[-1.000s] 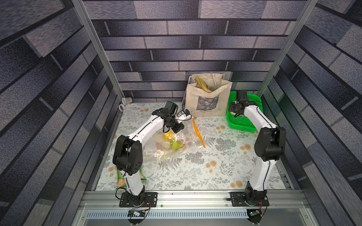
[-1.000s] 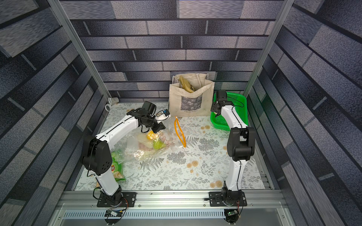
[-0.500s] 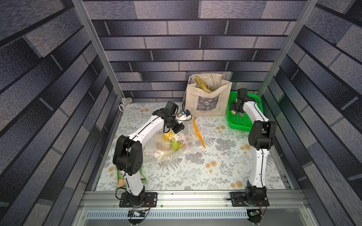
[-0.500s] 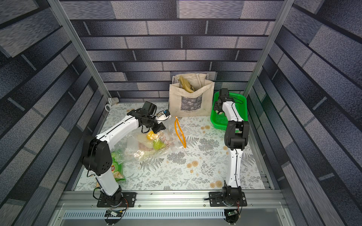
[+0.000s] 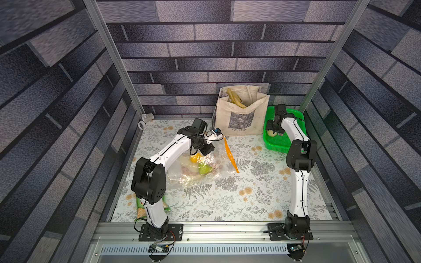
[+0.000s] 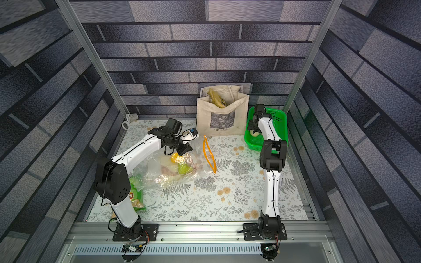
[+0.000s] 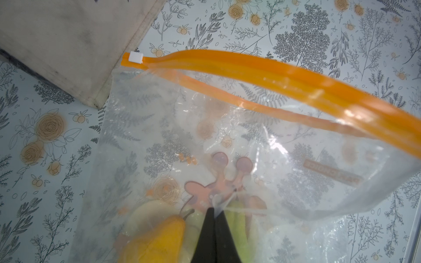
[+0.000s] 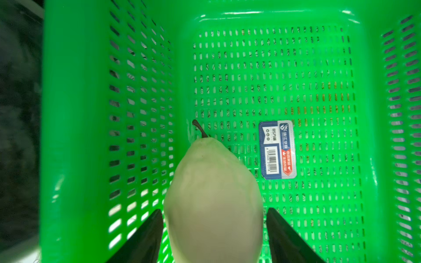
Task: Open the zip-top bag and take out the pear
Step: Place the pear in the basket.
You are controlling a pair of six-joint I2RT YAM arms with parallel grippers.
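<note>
Bag (image 7: 159, 127): open on our surface (image 5: 250, 193); left tool (image 7: 213, 210) pressed together, pinching its film.
Basket (image 8: 75, 113): holds the pear.
Pear (image 8: 211, 182): lies between right tool's (image 8: 214, 210) spread jaws, stem pointing away from it; we judge it set down.

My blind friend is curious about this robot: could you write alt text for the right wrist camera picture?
A pale green pear lies in a green slotted basket, between the black fingers of the open right gripper. A barcode label sits on the basket floor.
</note>
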